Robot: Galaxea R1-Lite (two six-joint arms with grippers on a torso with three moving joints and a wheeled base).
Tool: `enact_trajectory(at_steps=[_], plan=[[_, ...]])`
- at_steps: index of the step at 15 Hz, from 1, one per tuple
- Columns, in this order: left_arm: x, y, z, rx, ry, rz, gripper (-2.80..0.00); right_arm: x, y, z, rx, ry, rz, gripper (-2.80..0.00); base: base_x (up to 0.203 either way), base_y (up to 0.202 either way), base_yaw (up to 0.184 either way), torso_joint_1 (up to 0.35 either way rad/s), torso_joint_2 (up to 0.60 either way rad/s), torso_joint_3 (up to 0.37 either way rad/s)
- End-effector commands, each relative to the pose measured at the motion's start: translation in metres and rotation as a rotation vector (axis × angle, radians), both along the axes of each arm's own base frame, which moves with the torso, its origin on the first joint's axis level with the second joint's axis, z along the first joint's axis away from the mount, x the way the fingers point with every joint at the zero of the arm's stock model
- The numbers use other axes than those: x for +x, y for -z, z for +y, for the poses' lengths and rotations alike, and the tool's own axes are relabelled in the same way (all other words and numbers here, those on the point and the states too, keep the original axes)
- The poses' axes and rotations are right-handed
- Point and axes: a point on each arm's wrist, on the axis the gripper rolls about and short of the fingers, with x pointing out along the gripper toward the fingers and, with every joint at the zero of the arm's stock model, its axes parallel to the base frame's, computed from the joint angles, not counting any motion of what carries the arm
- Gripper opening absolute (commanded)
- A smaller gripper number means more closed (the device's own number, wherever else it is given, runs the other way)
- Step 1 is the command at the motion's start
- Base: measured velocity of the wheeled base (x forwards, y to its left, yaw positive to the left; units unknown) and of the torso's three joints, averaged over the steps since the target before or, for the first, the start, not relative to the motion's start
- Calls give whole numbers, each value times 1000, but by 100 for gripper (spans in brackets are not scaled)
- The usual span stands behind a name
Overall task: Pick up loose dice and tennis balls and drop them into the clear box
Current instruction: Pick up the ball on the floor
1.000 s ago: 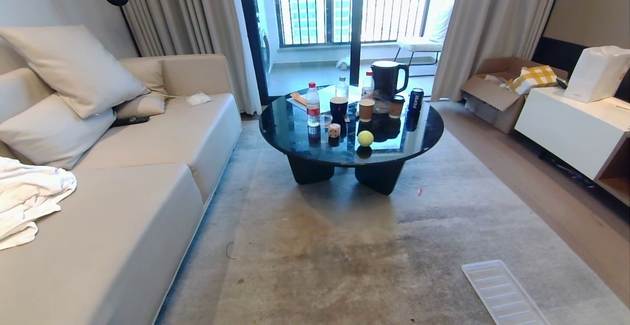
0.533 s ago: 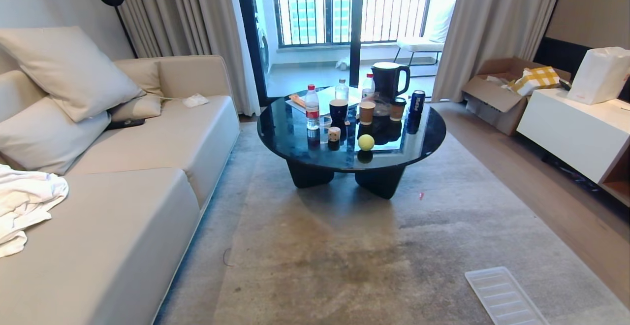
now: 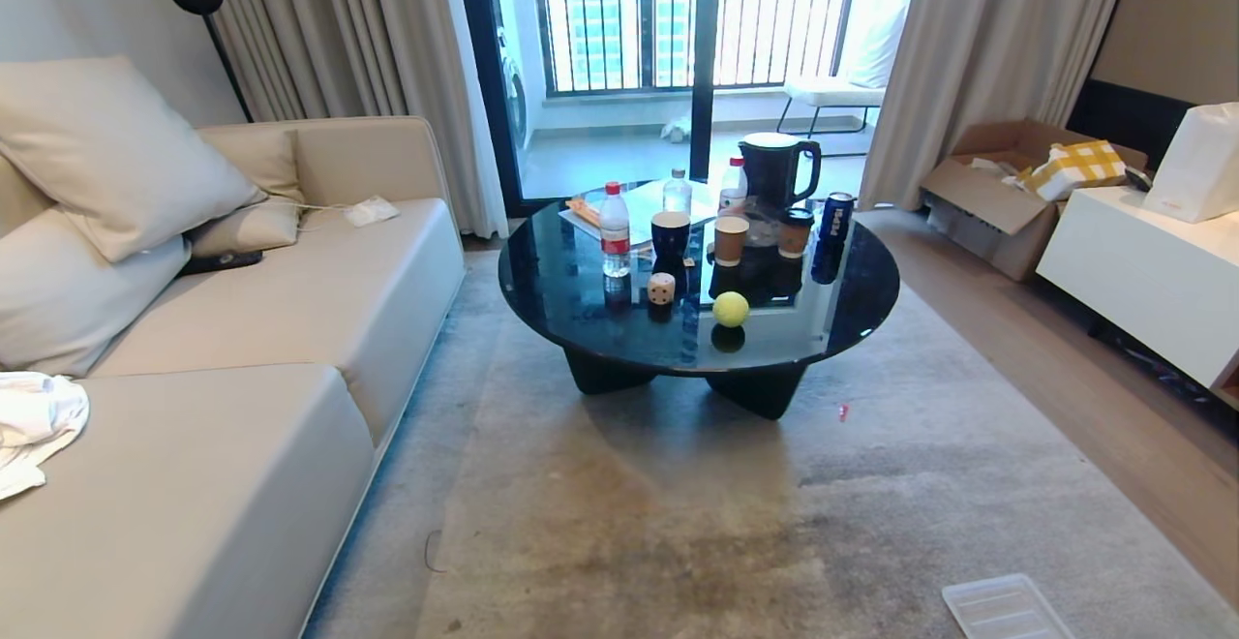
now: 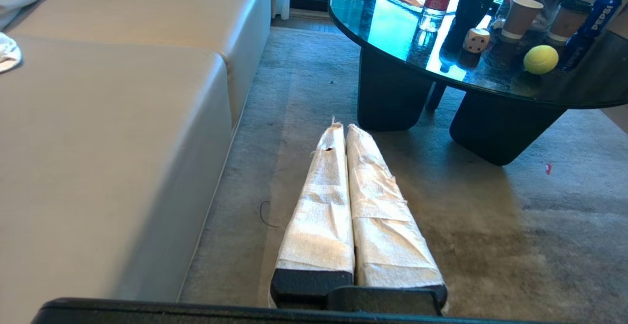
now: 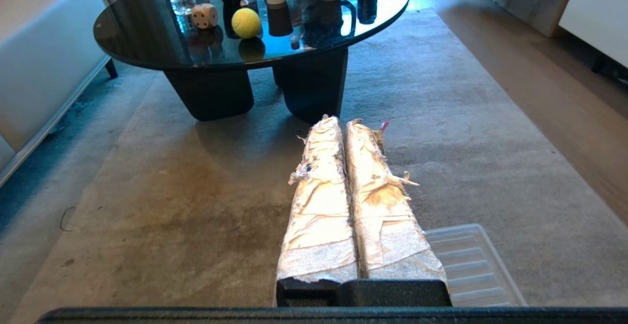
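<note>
A beige die [image 3: 661,289] and a tennis ball [image 3: 731,309] sit near each other on the round black table [image 3: 852,310]. The left gripper [image 4: 344,128] and right gripper [image 5: 342,121] hang clenched and empty above the carpet short of that table.

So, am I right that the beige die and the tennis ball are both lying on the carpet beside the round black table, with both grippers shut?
Not quite: the beige die and the tennis ball rest on top of the round black table, not on the carpet, as the head view shows. The left gripper and right gripper are indeed both shut.
</note>
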Motion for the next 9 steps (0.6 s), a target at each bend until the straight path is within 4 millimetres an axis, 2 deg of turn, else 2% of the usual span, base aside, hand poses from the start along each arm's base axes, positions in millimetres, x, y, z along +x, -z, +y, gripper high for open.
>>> enact_trajectory(at_steps=[1, 9], plan=[[0, 0, 0, -1, 0, 0, -280, 1, 2, 0, 0, -1, 8, -280, 183, 0, 1, 2, -4, 1], [0, 0, 0, -1, 0, 0, -280, 1, 2, 0, 0, 1, 8, -280, 182, 0, -1, 3, 5, 2]])
